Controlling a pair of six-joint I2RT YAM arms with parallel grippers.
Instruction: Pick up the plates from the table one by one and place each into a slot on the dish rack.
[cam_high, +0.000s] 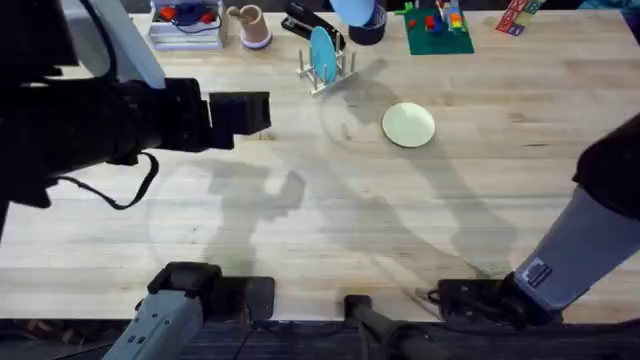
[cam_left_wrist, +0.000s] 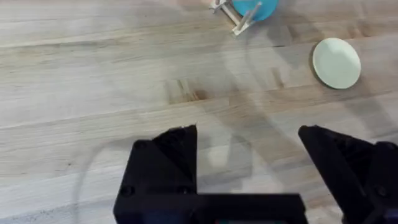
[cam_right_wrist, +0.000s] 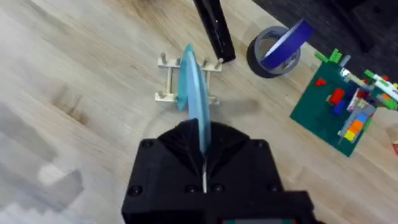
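Right gripper (cam_right_wrist: 204, 163) clenched on a light blue plate (cam_right_wrist: 194, 93), held on edge above the dish rack (cam_high: 327, 68) near the desk's far edge. Left gripper (cam_left_wrist: 249, 168) spread wide, empty. Cream-yellow plate (cam_high: 408, 125) lies flat just beside the rack; align blue plate between dowels, lower straight.

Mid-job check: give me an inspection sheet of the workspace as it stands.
Surface: wooden table, bare in the middle, arm shadows across it.
Job's things: dish rack with one blue plate standing in it; cream plate flat on the table, apart from the rack.
Clutter: along the far edge, clear tray, cup, tape roll, green brick board.
Grippers: left gripper open, empty; right gripper shut on a second blue plate, edge-on.
Cables: black cable looping below the left arm.
Surroundings: dark floor seen beyond the table.
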